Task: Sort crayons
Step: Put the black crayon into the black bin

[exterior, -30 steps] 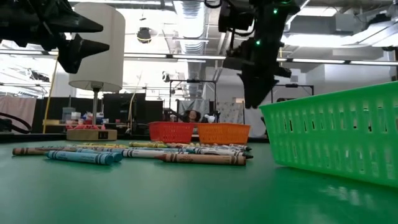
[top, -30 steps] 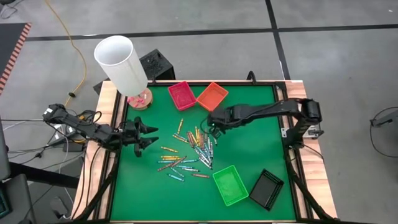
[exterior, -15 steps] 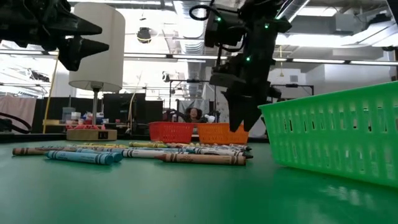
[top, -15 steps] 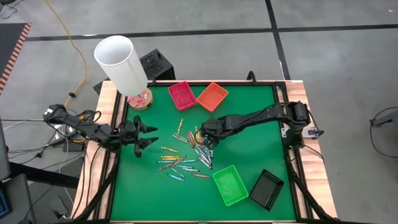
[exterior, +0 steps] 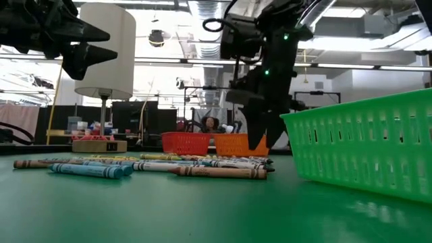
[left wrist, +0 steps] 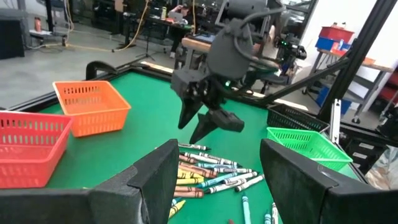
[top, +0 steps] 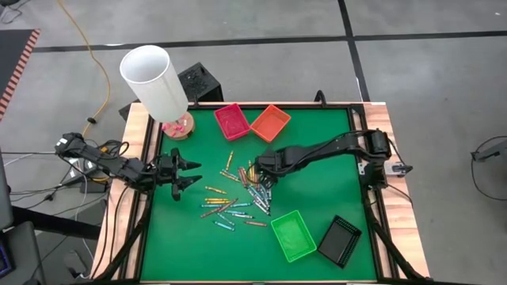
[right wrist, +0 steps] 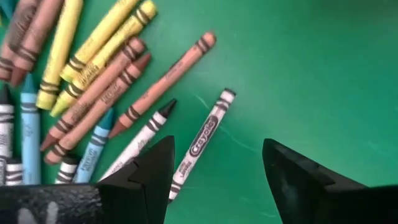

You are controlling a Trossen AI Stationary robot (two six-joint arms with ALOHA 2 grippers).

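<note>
— Crayons point(top: 238, 194): where do they lie from the green tray point(top: 293, 235)?
— Scattered just up-left of it, paper-wrapped. I keep my left gripper point(top: 192, 172) waiting farther left, jaws apart. My right gripper point(top: 257, 179) hangs spread over a white crayon point(right wrist: 202, 139), its length running between the fingers.

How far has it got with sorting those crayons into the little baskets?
Barely started, it seems. The crayons lie loose in a heap mid-table, and the green basket and orange basket look empty from above. The right hand hangs open just over the heap's edge, holding nothing. The left hand waits open at the table's left. Nearly all sorting remains.
</note>
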